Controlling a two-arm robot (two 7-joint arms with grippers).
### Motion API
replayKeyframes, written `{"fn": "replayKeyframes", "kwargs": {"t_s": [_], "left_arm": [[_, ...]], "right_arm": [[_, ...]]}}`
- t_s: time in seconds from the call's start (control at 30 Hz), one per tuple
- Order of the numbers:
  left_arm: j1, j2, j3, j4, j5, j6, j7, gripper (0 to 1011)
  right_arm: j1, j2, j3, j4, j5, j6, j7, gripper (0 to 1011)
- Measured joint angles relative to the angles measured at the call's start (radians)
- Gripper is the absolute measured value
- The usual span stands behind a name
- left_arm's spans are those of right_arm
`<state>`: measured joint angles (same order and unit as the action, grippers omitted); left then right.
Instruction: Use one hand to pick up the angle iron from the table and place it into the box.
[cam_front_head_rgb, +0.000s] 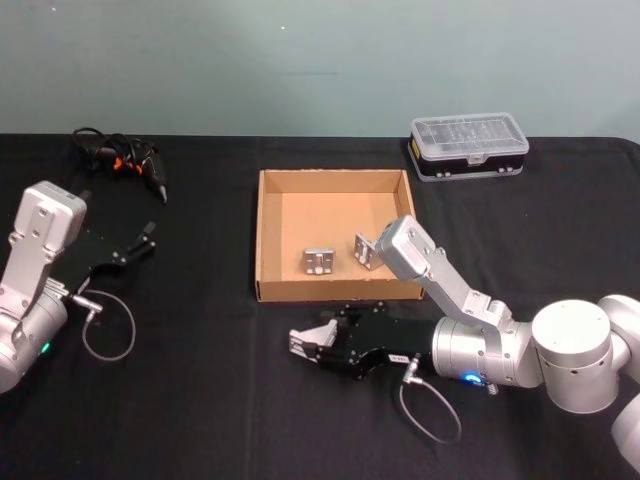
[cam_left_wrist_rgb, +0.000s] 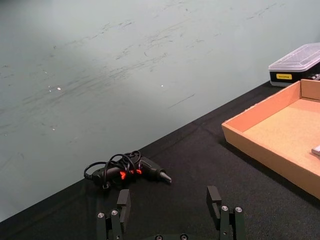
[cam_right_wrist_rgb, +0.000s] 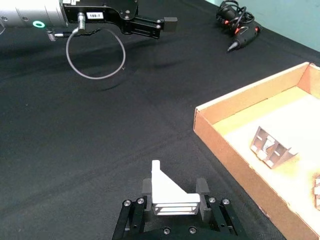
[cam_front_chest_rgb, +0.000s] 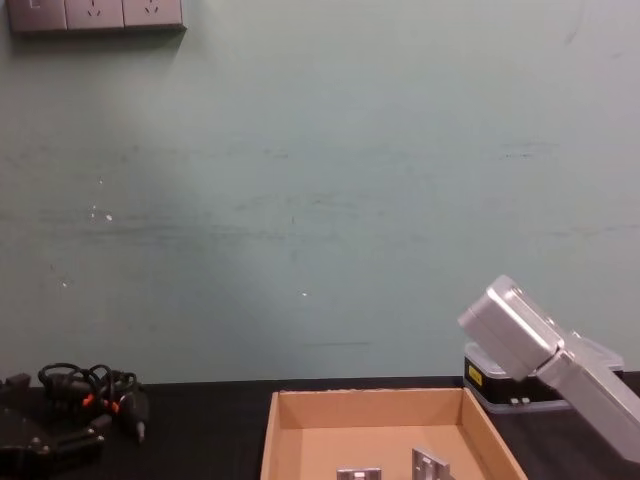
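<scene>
My right gripper (cam_front_head_rgb: 303, 343) hovers low over the black table (cam_front_head_rgb: 180, 400), just in front of the tan cardboard box (cam_front_head_rgb: 268, 235), and is shut on a pale metal angle iron (cam_right_wrist_rgb: 170, 194) (cam_front_head_rgb: 310, 340). The bracket stands upright between the two fingers (cam_right_wrist_rgb: 201, 189). Two more angle irons lie inside the box (cam_right_wrist_rgb: 235, 107): one (cam_front_head_rgb: 319, 262) near the middle, one (cam_front_head_rgb: 367, 250) partly behind my right arm. My left gripper (cam_left_wrist_rgb: 170, 205) stays parked at the left (cam_front_head_rgb: 140, 243), open and holding nothing.
A bundle of black cables with red marks (cam_front_head_rgb: 118, 157) lies at the far left back. A clear-lidded plastic case (cam_front_head_rgb: 468, 145) sits behind the box on the right. A grey cable loop (cam_front_head_rgb: 108, 325) hangs by my left arm. The table's front left is bare.
</scene>
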<state>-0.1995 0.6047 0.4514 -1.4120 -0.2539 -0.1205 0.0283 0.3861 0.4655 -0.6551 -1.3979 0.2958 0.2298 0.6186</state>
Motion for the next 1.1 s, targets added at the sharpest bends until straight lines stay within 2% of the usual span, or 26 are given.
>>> {"fn": "replayKeyframes", "kwargs": {"t_s": [0.1,0.3,0.5,0.67,0.73,0.83,0.97,1.1], "left_arm": [[0.0,0.0,0.0,0.0,0.0,0.0,0.0,1000],[0.0,0.0,0.0,0.0,0.0,0.0,0.0,1000],[0.0,0.0,0.0,0.0,0.0,0.0,0.0,1000],[0.0,0.0,0.0,0.0,0.0,0.0,0.0,1000],[0.0,0.0,0.0,0.0,0.0,0.0,0.0,1000],[0.0,0.0,0.0,0.0,0.0,0.0,0.0,1000],[0.0,0.0,0.0,0.0,0.0,0.0,0.0,1000],[0.0,0.0,0.0,0.0,0.0,0.0,0.0,1000]], "right_arm": [[-0.004,0.001,0.004,-0.01,0.001,-0.001,-0.005,526],[-0.027,0.019,0.033,-0.083,0.014,-0.001,-0.031,526],[-0.056,0.039,0.097,-0.188,0.021,0.001,-0.109,526],[-0.064,0.029,0.156,-0.228,0.014,0.01,-0.19,526],[-0.059,0.019,0.169,-0.227,0.01,0.016,-0.208,526],[-0.029,-0.015,0.184,-0.19,-0.004,0.033,-0.234,526],[0.009,-0.048,0.183,-0.134,-0.019,0.047,-0.243,526],[0.072,-0.099,0.17,-0.035,-0.044,0.064,-0.244,526]]}}
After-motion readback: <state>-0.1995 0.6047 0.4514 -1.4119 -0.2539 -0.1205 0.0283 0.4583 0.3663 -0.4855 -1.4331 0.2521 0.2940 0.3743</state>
